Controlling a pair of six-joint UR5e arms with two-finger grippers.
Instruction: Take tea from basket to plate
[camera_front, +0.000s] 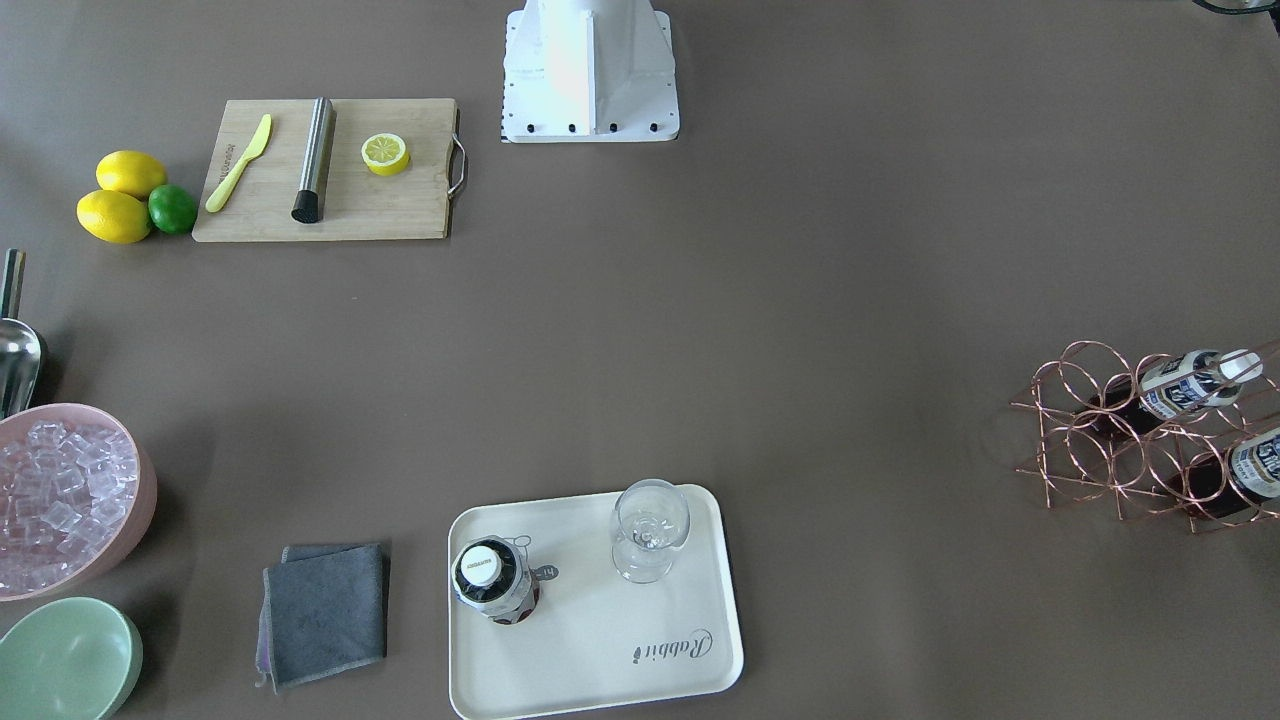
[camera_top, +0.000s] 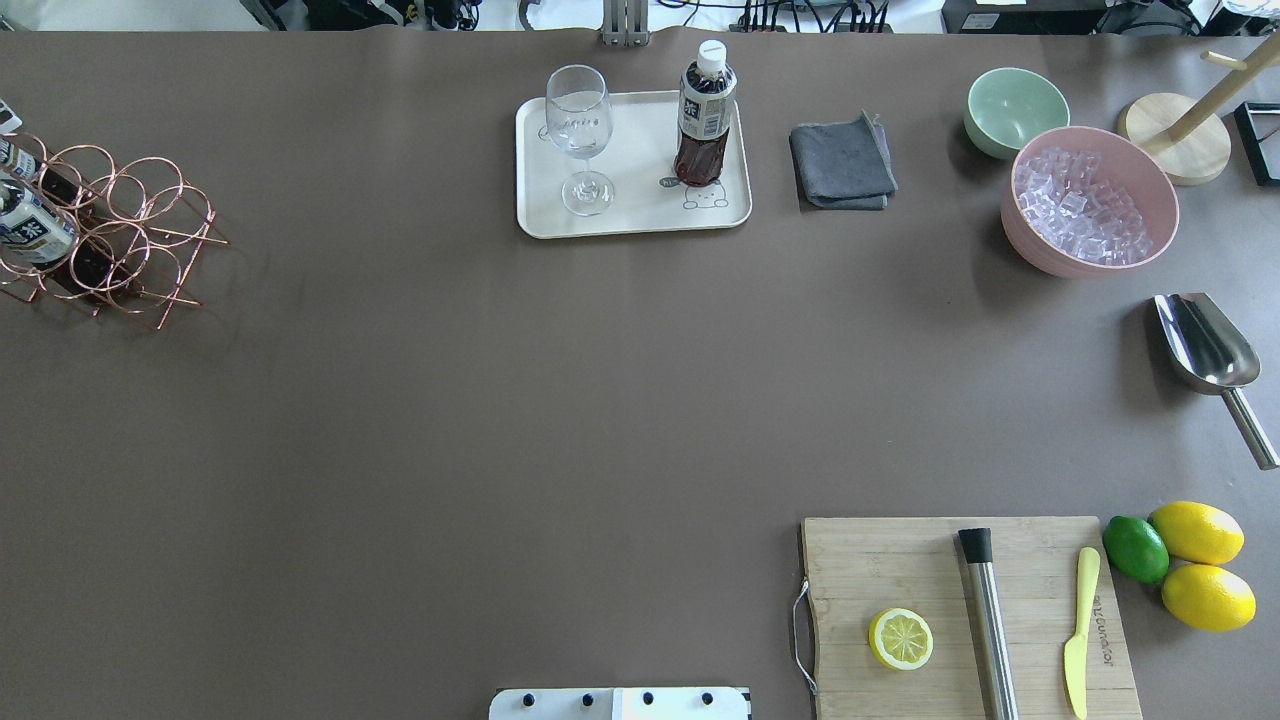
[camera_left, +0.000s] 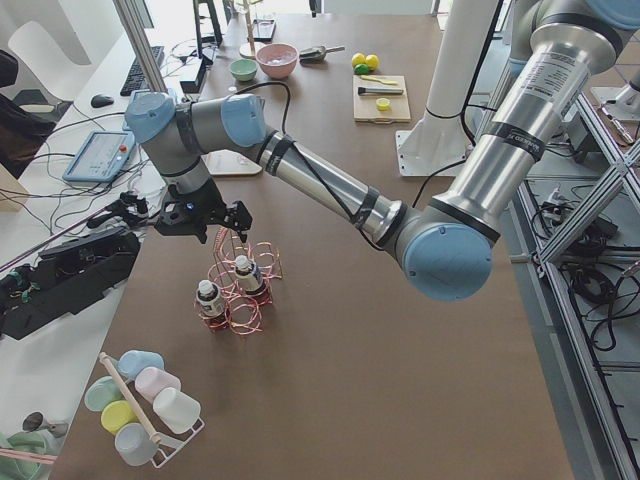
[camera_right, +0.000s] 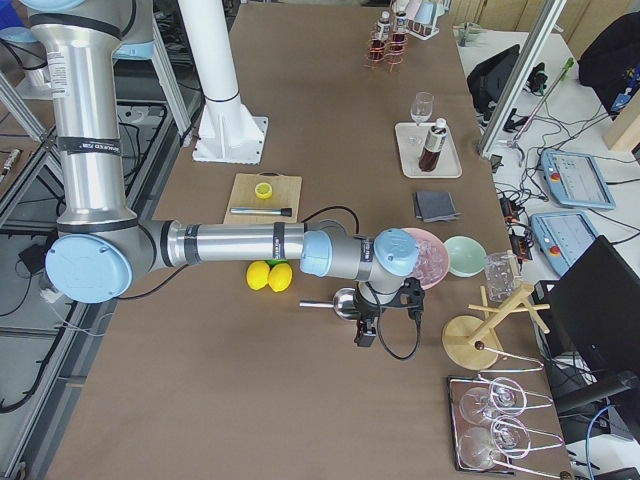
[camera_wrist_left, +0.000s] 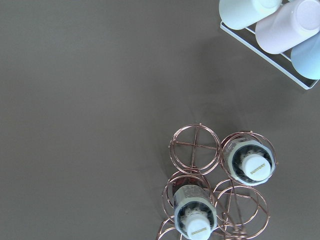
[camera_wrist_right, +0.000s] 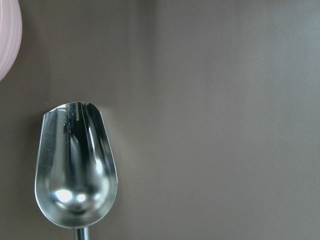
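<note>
Overhead exterior: the tea (camera_top: 704, 120) stands upright on the plate (camera_top: 630, 218), at the plate's 3 o'clock end. Its white cap is on and its base is just beside the bear drawing.
Plate: it lies at 12 o'clock on the bench (camera_top: 450, 400). A wine glass (camera_top: 580, 135) stands upright at its 9 o'clock end, apart from the tea.
Basket (camera_top: 130, 235): it sits between 9 and 10 o'clock on the bench, well apart from the plate. Two more bottles (camera_front: 1190, 385) stand in its ring cells, both capped.
Left wrist view: it looks straight down on the basket. An empty ring (camera_wrist_left: 196, 149) with crossed wires lies at 9 o'clock of one bottle and 12 o'clock of the other. Pastel cups (camera_wrist_left: 280, 20) show at 1 o'clock.
Left jaws: seen only from the exterior left view, they hang above the basket. They stand wide open.
Right jaws: seen mainly from the exterior right view, they are over the metal scoop (camera_wrist_right: 75, 170), which lies near the pink bowl (camera_top: 1090, 200) of ice. They stand wide open too.
Elsewhere: a cutting board (camera_top: 960, 610) with a lemon half (camera_top: 901, 639) lies at 5 o'clock on the bench.
</note>
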